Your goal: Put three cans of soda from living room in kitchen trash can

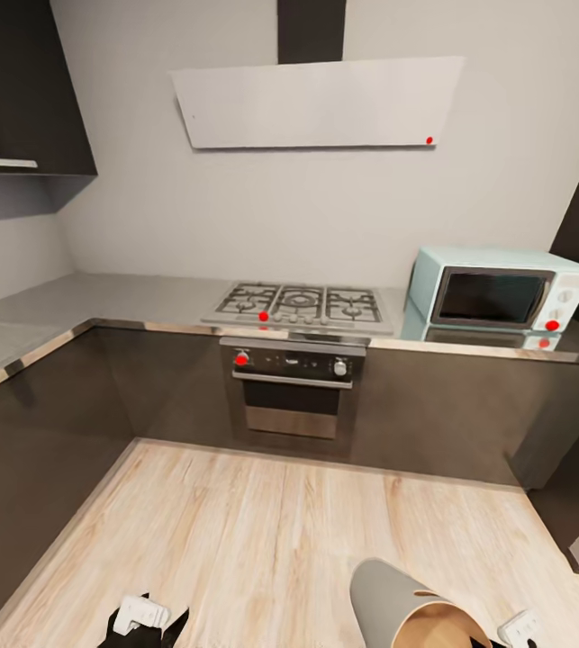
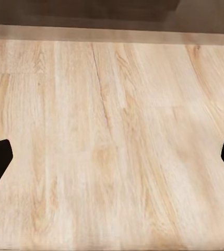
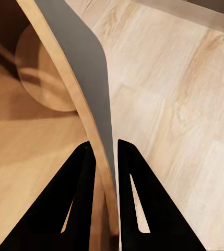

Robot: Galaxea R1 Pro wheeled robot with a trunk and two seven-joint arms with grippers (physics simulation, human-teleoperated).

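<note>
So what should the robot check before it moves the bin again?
1. Right end effector on the bin's rim: ok, one finger inside the wall, one outside.
2. Bin upright: not ok, it leans in the head view.
3. Cans in the bin: not ok, the visible part of its brown bottom is bare.
4. Left end effector free: ok, fingers wide apart, just floor between them.
5. Room ahead: ok, bare wood floor up to the oven.
6. Grip firm enough: cannot tell.
</note>
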